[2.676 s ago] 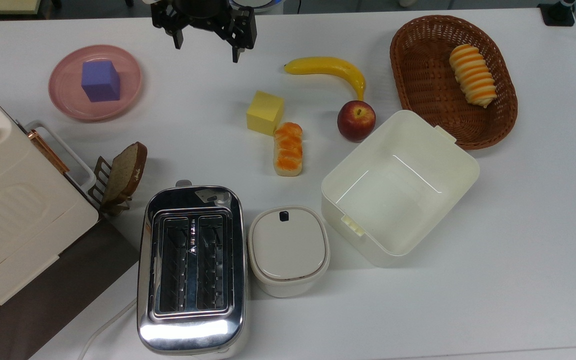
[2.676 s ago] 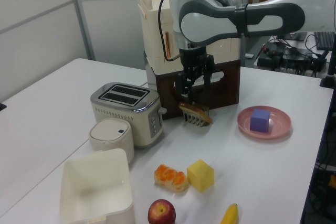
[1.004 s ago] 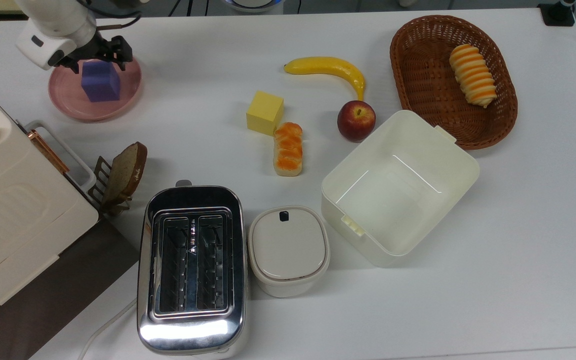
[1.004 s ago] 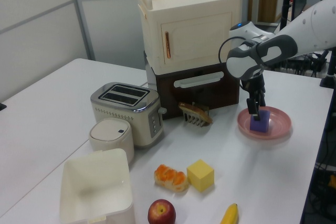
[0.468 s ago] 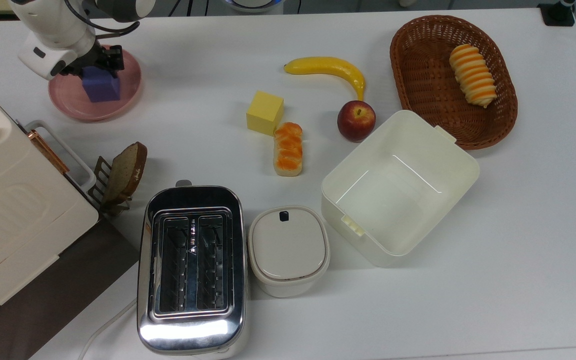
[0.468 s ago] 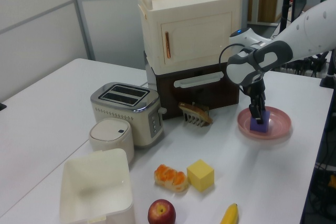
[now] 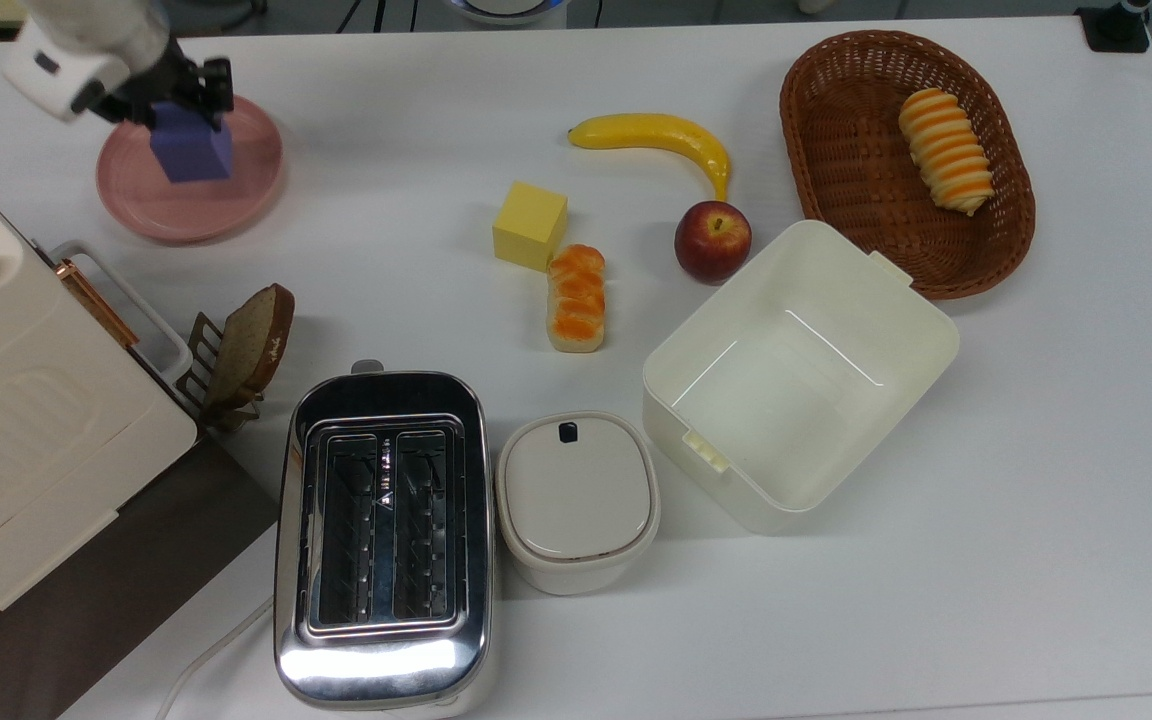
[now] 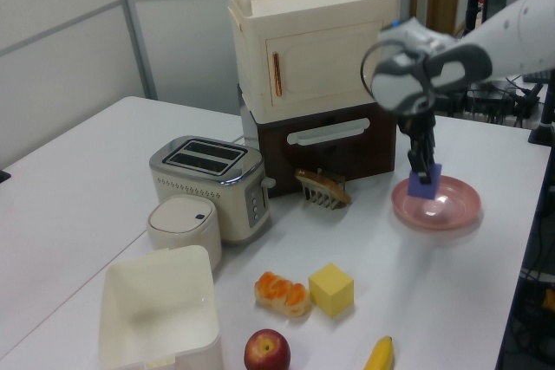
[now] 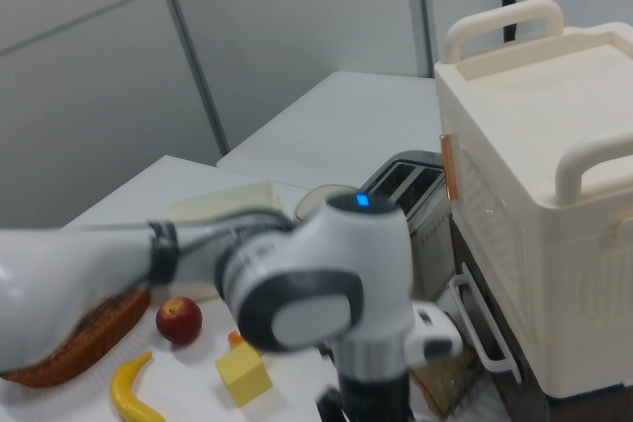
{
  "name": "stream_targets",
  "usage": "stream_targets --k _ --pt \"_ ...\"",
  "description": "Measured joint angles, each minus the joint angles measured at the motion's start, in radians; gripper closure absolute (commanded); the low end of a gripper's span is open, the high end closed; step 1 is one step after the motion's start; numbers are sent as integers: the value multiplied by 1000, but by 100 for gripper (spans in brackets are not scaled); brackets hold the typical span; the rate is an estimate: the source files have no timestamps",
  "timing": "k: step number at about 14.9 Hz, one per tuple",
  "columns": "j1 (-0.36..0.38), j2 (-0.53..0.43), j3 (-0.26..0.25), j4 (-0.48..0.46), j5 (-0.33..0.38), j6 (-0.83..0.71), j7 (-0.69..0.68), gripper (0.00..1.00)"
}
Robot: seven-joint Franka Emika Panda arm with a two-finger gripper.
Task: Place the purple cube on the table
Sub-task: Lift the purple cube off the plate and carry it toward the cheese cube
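The purple cube [image 7: 192,152] hangs a little above the pink plate [image 7: 236,200], held between the fingers of my gripper [image 7: 181,112], which is shut on it. In the left view the purple cube [image 8: 425,185] sits clear of the pink plate [image 8: 453,206], with the gripper [image 8: 422,172] reaching straight down onto it from above. The white table [image 7: 1036,450] spreads under everything. In the right view the cube and plate are out of frame, below the bottom edge.
A yellow cube [image 7: 530,225], a bread roll [image 7: 576,298], an apple [image 7: 713,240] and a banana [image 7: 656,135] lie mid-table. A toaster [image 7: 382,540], lidded pot [image 7: 577,500], white bin [image 7: 886,330], wicker basket [image 7: 836,150] and a cabinet [image 7: 16,440] stand around.
The gripper came from mid-table to the plate, went down around the purple cube and shut on it. In the last half second it has risen with the cube off the plate.
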Motion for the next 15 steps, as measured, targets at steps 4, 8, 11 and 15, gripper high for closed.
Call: stream_targets --k 4,8,11,15 --pt "108 -32 17 44 106 -39 95 95" --pt "244 -7 54 29 110 -25 240 86" --pt "262 30 93 21 110 -7 307 21" --pt "261 73 102 16 110 40 323 0"
